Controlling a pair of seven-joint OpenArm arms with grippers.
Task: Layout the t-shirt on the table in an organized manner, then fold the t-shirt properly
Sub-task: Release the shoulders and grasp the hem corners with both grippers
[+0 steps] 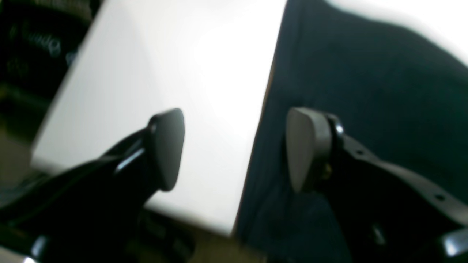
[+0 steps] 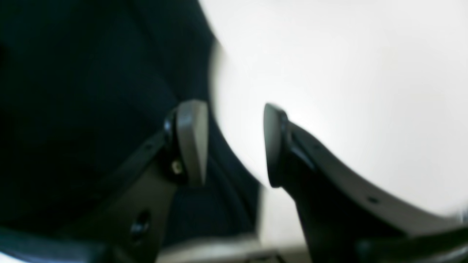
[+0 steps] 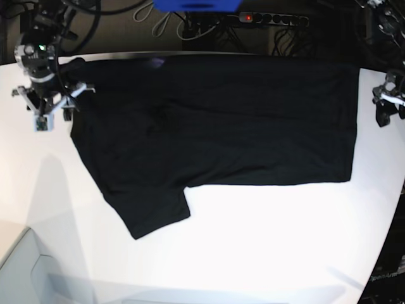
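The black t-shirt [image 3: 221, 120] lies spread on the white table [image 3: 253, 240], plain side up, with one sleeve [image 3: 149, 209] pointing toward the front. A small purple spot [image 3: 155, 61] shows at its far edge. My right gripper [image 3: 60, 107] hovers at the shirt's left end; in the right wrist view it [image 2: 234, 144] is open and empty, straddling the shirt [image 2: 91, 91] edge. My left gripper [image 3: 387, 107] is beside the shirt's right end; in the left wrist view it [image 1: 237, 149] is open and empty over the shirt [image 1: 365, 91] edge and the table [image 1: 175, 65].
A power strip [image 3: 272, 19] with a red light, cables and a blue object [image 3: 196, 5] lie behind the table's far edge. The table's edge curves away at the right front [image 3: 386, 253]. A pale grey shape [image 3: 31, 266] shows at the front left corner.
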